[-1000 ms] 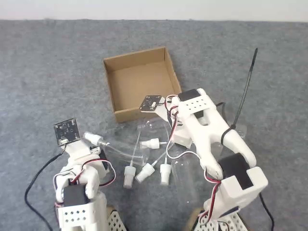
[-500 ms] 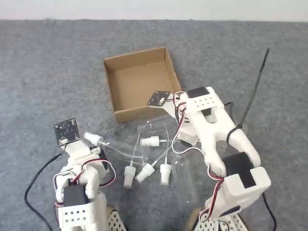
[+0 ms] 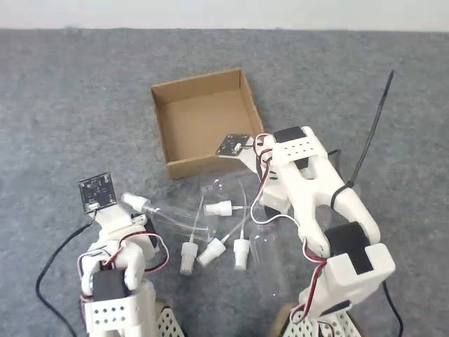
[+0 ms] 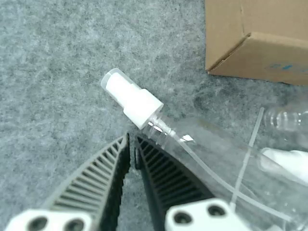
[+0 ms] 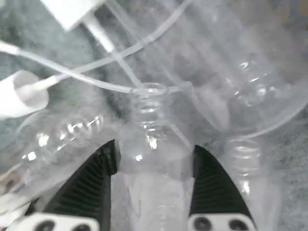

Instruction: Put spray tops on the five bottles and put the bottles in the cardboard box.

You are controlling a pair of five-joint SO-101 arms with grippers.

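Under my right wrist lie several clear uncapped bottles. My right gripper (image 5: 154, 150) is closing on the shoulders of one clear bottle (image 5: 151, 108), whose open neck points away from the wrist. In the high view the right arm (image 3: 302, 172) stretches over the bottle pile just in front of the cardboard box (image 3: 200, 126). My left gripper (image 4: 132, 142) is shut and holds nothing. It sits just short of a lying bottle (image 4: 211, 149) fitted with a white spray top (image 4: 132, 101). Loose spray tops (image 3: 210, 250) with thin tubes lie between the arms.
More clear bottles (image 5: 62, 132) lie on both sides of the one between my right jaws, and another (image 3: 270, 260) lies by the right arm's base. The box stands open on the grey carpet (image 3: 84, 105). A black cable tie (image 3: 372, 126) sticks up at the right.
The right arm has shifted a little to the right, carrying its wrist over the bottles. The left arm has stayed still.
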